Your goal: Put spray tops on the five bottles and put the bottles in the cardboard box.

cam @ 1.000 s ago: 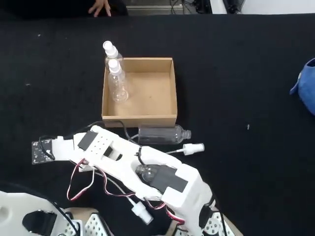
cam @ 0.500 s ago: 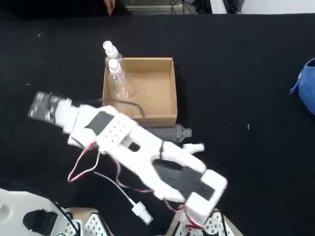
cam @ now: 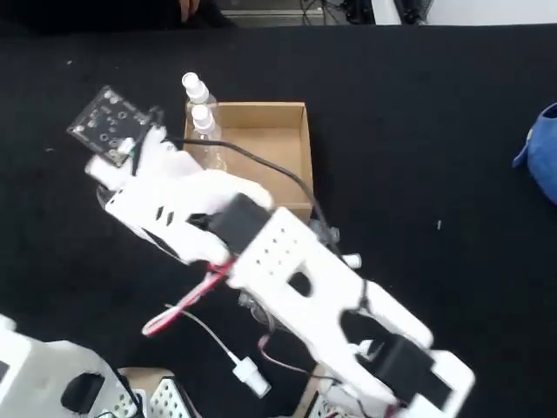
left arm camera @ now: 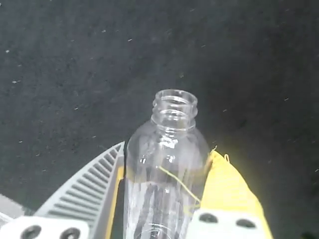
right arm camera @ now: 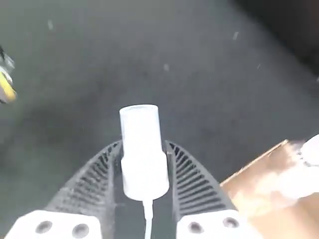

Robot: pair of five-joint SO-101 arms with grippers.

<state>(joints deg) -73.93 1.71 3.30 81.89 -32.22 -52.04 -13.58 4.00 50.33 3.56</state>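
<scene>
Small white plastic spray top (right arm camera: pixel 143 167), thin dip tube: clamped in right gripper (right arm camera: pixel 143 147), near brown cardboard box (right arm camera: pixel 259 199). Clear open-necked plastic bottle (left arm camera: pixel 167 169): clamped in left gripper (left arm camera: pixel 168 149). Both probably light and slick; hold the thin-walled bottle gently by its body.

I work in what looks like a robotics lab: a black-covered bench (cam: pixel 452 131), tangled cables (cam: pixel 331 10) behind it, loose wiring (cam: pixel 174 312) on my arm.
</scene>
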